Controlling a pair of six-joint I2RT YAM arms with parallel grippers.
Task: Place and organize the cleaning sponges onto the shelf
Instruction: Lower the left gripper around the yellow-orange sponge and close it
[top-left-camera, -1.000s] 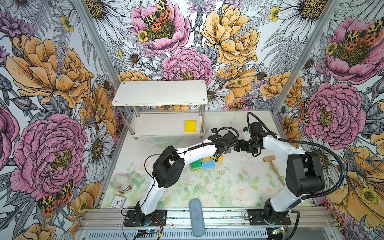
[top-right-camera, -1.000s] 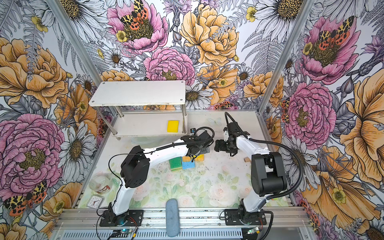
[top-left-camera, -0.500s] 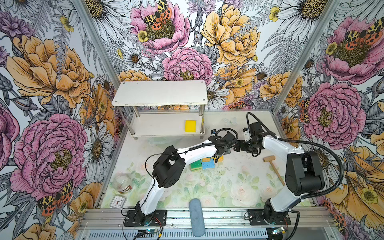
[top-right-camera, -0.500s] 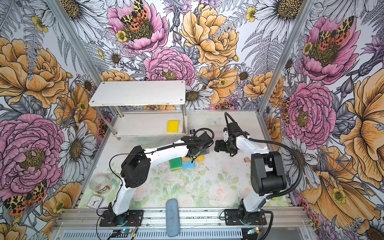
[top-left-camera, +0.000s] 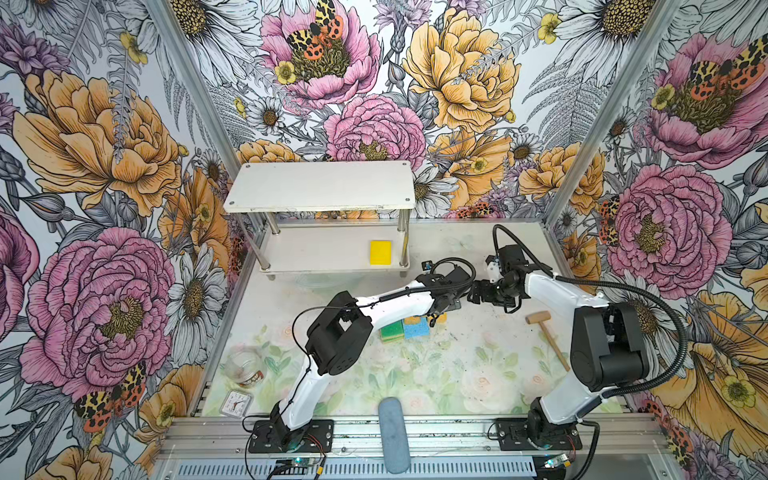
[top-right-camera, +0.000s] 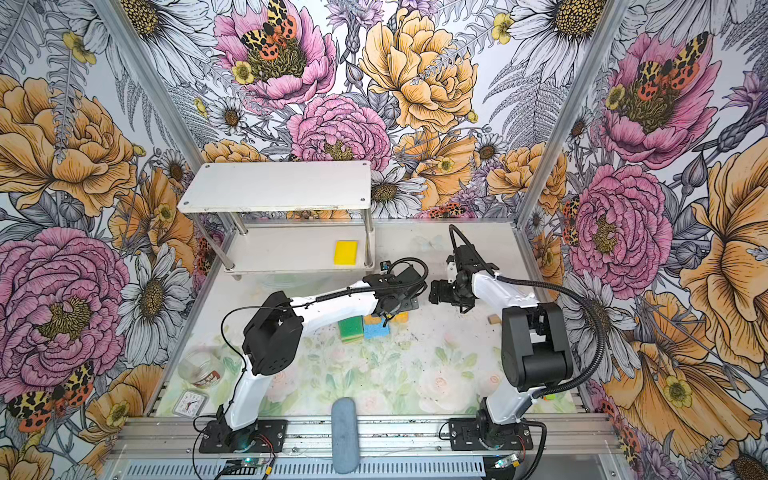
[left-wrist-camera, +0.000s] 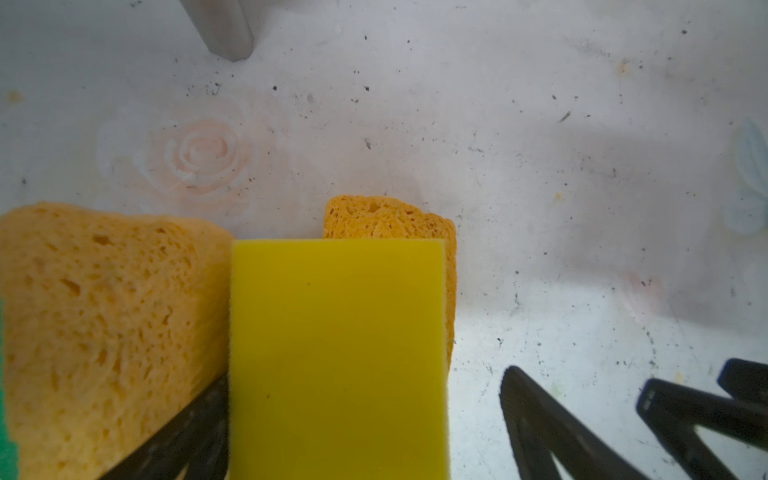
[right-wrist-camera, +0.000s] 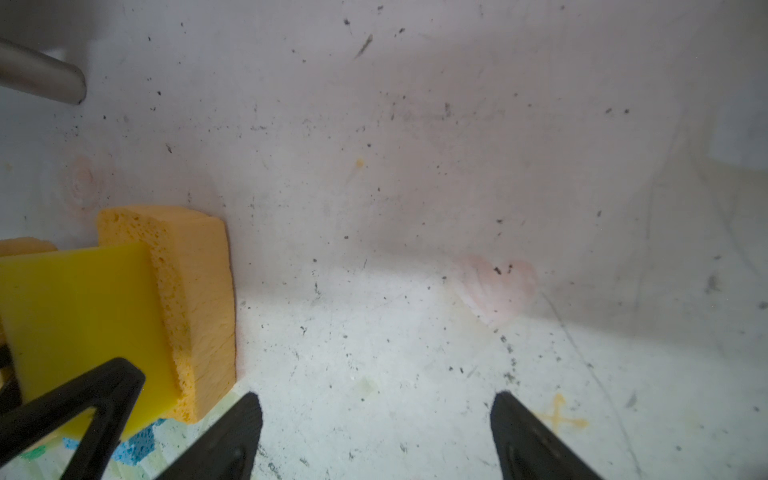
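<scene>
I am checking the surroundings first: a wooden mallet (top-left-camera: 538, 318) is lying on the table (top-left-camera: 478, 365) just left of the right arm's elbow; a grey-blue cylinder (top-left-camera: 392, 432) is sitting across the front rail; a glass jar (top-left-camera: 243, 368) and a small clock (top-left-camera: 236, 403) are resting at the front left, all well apart from the work. The right gripper (right-wrist-camera: 376, 398) is hovering just beside my left one, its fingers spread with only bare table between them, so it is crowding that side. The shelf (top-left-camera: 320, 193) is standing at the back, with a shelved sponge (top-left-camera: 380, 252), bright yellow, lying at the right end of its lower board. The other sponges are bunching in front of it, partly under the left arm: a green sponge (top-left-camera: 391, 331) and a blue sponge (top-left-camera: 415, 328) are lying side by side. The left gripper (left-wrist-camera: 365, 376) is standing open around a yellow sponge (left-wrist-camera: 338, 353), which is lying over a small orange sponge (left-wrist-camera: 386, 218); one finger is sitting between it and a large orange sponge (left-wrist-camera: 104, 332), while the other is staying clear of its far edge, so nothing is being squeezed.
</scene>
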